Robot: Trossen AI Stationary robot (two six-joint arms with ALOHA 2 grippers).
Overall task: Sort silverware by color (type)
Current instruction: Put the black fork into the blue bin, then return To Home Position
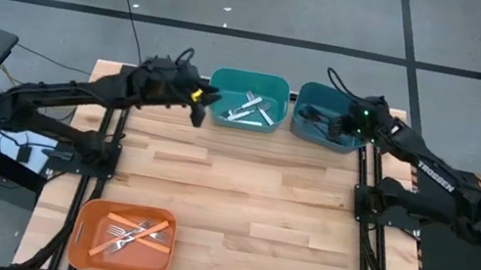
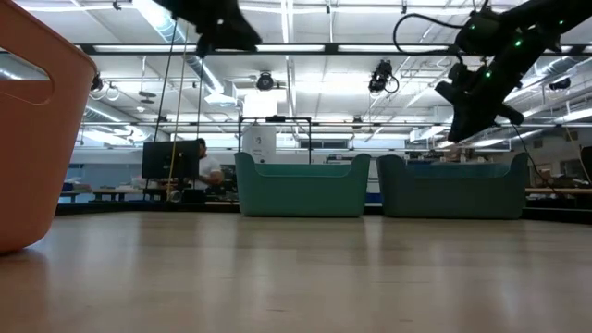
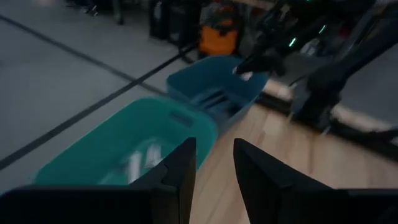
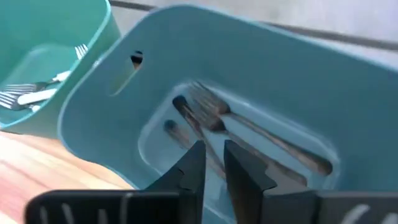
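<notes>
The silverware is sorted into three plastic bins on a pale wooden slatted table. White-handled forks with metal tines lie loosely crossed in a green-teal rectangular bin at the middle of the table's far edge. Dark-handled forks with metal tines lie side by side on the floor of a blue-teal rectangular bin that stands a small gap away from the green-teal one, on its right, toward the far right corner. Orange-handled forks with metal tines lie tangled in an orange rectangular bin at the near left corner, well apart from the other two.

The right gripper hangs over the blue-teal bin, pointing down into it, just above the dark forks. Its two dark fingers stand a narrow gap apart with nothing between them. From above, the right arm reaches in from the right edge.

The left gripper hovers just beside the left wall of the green-teal bin, above the table near the far edge. Its fingers are parted and empty.

In the level view a person shows far off in the room behind the bins.
</notes>
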